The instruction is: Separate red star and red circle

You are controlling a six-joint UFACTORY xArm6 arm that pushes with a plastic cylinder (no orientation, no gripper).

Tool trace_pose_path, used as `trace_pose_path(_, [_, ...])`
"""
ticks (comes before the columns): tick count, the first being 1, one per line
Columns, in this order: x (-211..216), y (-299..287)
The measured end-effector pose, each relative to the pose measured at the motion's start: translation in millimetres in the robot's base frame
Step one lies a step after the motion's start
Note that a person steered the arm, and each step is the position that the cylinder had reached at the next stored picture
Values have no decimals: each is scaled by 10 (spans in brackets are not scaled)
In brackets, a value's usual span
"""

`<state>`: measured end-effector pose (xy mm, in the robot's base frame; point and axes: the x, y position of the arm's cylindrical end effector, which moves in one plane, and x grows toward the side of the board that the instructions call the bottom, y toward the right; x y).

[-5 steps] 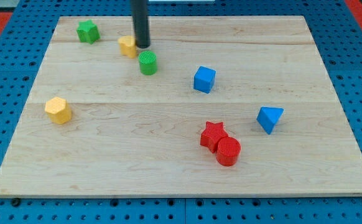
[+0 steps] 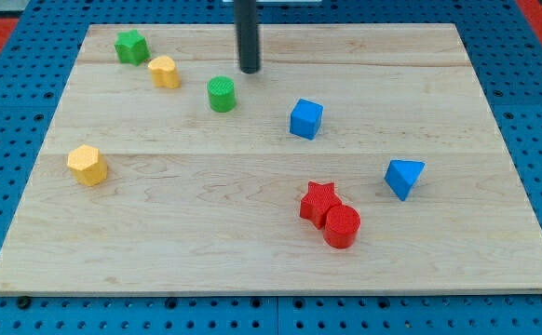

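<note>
My tip (image 2: 250, 71), a bare rod holding nothing, near board's top edge beside green cylinder (image 2: 221, 94); red star (image 2: 319, 202) touching red circle (image 2: 342, 225) toward bottom edge, right of centre; blue cube (image 2: 305, 119) between—may get clipped; off-seam push could shove both reds together.

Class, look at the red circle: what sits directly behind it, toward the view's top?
The red star sits right behind the red circle, touching it. The circle covers the star's lower right edge. My tip is far off, near the green cylinder.
</note>
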<state>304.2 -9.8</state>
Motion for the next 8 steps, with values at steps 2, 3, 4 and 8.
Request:
trace_pose_path(2, [643, -236])
trace_pose_path(3, [1401, -487])
trace_pose_path(4, [2076, -633])
trace_pose_path(8, [2776, 392])
